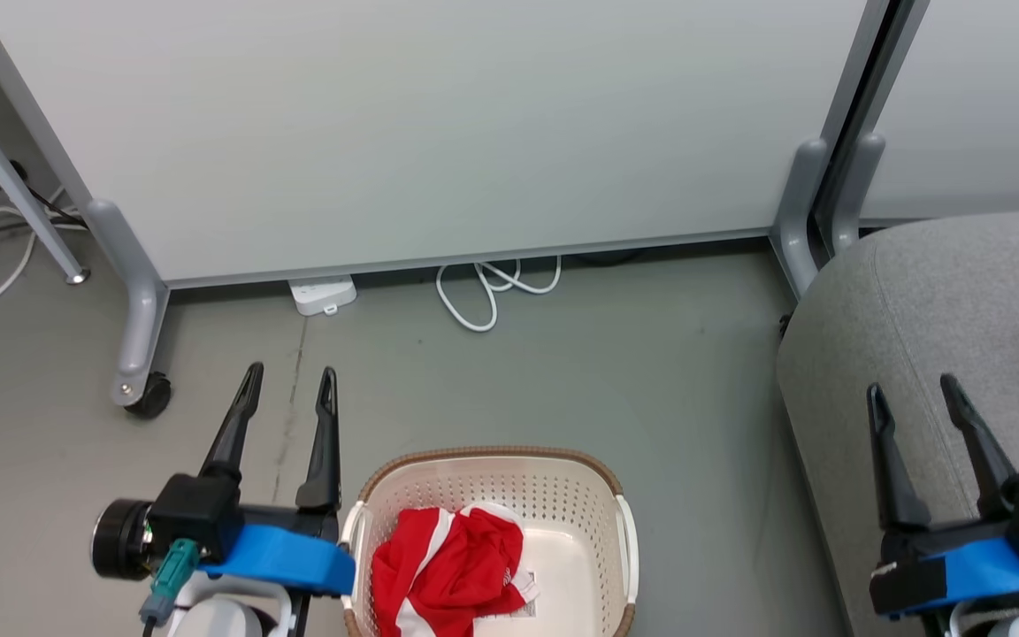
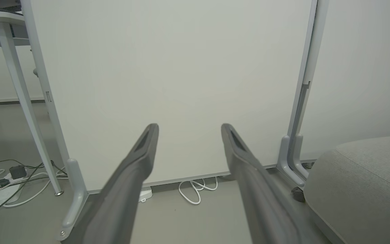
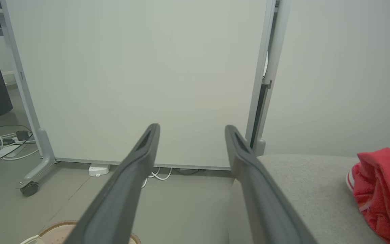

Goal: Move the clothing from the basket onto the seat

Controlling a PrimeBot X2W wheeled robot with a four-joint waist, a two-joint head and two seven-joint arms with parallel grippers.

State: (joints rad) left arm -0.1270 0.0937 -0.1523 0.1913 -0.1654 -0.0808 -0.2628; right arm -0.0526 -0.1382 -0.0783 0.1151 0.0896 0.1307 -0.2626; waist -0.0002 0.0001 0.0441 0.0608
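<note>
The seat [image 1: 943, 301] is running off the right edge of the head view, with only one rounded corner showing. The basket [image 1: 492, 453] is sitting on the floor, its near side cut off by the frame. One red garment [image 1: 448, 566] is lying crumpled inside it, partly cropped. A second red garment [image 3: 384, 189], seemingly bunched, is resting on the seat, clipped at the right wrist view's edge. The left gripper [image 1: 290, 372] and right gripper [image 1: 909, 385] are hanging spread wide, holding nothing.
</note>
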